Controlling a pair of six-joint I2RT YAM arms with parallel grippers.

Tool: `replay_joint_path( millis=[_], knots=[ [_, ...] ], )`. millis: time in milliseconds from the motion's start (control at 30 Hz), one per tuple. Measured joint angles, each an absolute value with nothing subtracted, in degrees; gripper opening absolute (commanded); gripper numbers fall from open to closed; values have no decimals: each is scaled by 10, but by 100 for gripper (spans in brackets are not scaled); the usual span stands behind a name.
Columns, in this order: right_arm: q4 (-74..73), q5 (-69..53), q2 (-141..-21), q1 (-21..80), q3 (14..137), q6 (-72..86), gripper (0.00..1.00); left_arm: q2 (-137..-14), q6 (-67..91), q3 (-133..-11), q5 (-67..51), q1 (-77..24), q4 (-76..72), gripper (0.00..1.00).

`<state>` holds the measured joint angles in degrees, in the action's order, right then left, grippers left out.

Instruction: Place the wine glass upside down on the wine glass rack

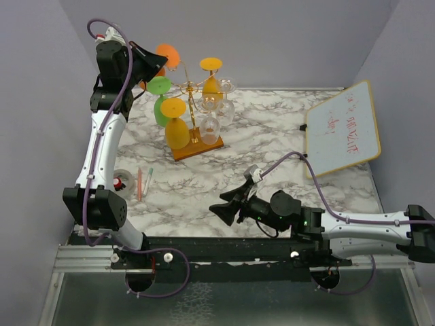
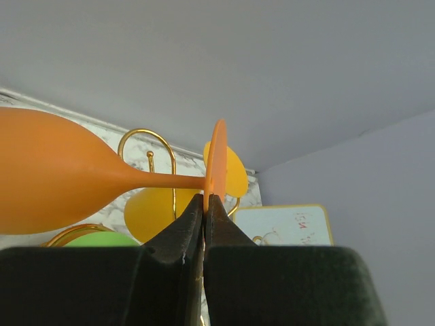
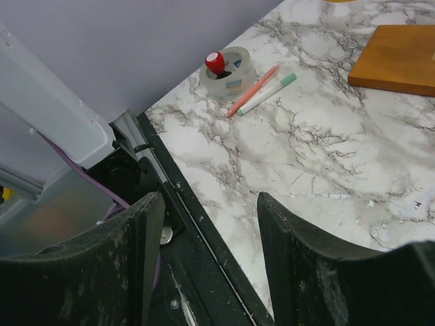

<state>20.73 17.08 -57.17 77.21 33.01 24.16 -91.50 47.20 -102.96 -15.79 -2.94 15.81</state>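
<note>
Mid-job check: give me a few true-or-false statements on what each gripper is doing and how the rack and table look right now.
1. The left gripper is shut on the foot of the orange wine glass. True.
2. The right gripper holds a clear glass. False: its jaws stand open with nothing between them, above the near edge of the marble table.
3. The wine glass rack carries no glasses. False: several hang on it, among them a green glass.
4. Two pens lie on the table next to a tape roll. True.
</note>
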Motion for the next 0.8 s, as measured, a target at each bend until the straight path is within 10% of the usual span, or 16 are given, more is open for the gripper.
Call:
replay_joint_path(
  millis=[800],
  knots=[
    [208,119,-609,772,341,225,61,-961,501,-1034,-253,-12,186,0]
  ],
)
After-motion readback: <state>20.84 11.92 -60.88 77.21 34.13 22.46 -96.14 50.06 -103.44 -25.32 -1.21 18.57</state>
